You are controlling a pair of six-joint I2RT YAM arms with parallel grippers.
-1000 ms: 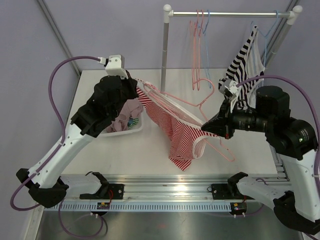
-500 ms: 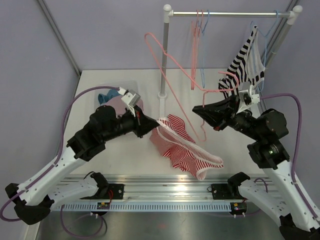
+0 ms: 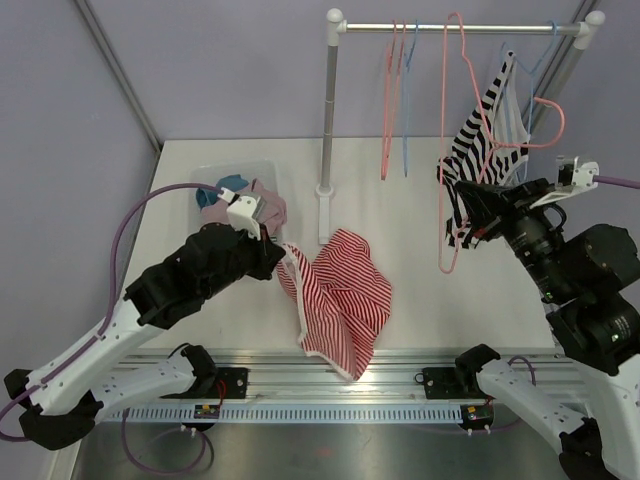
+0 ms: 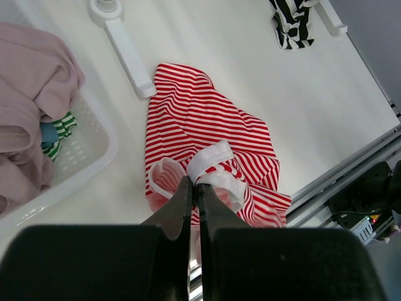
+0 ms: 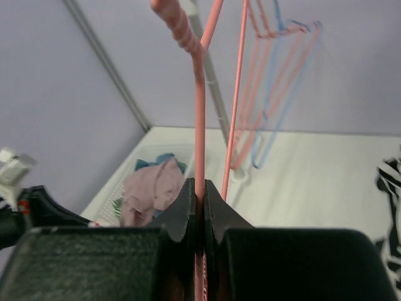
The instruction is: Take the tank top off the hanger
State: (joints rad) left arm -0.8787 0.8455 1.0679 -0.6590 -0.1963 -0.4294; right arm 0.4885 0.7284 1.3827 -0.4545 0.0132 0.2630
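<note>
Left tool [image 4: 194, 183] first, nearest us: jaws pressed together, clamped on the white trim of the red-and-white striped tank top [image 4: 207, 125]. The pinched edge is drawn up a little and the rest of it is spread loose on the tabletop [image 3: 420, 320], close to the near edge and between the two arms. No wire in it at all, it's off the hanger.

Over on the right and a bit farther back, the right tool [image 5: 199, 185] is up in the air, jaws together and tight on the pink hanger [image 5: 199, 106]. The hanger is bare, standing roughly upright, well apart from the tank top. One corner reaches up by the rail [image 3: 480, 28]; whether it actually touches the rail, I can't tell from here.

Far left on the tabletop is the white basket [image 4: 88, 147], with a pink garment [image 4: 31, 81] heaped inside and a scrap of green-striped cloth tucked beside it.

Right at the back stands the rack. A couple of spare hangers [image 3: 386, 120], pink and blue, dangle from its rail, and at the right end a black-and-white striped garment [image 3: 487, 120] hangs down just behind the raised hanger.
</note>
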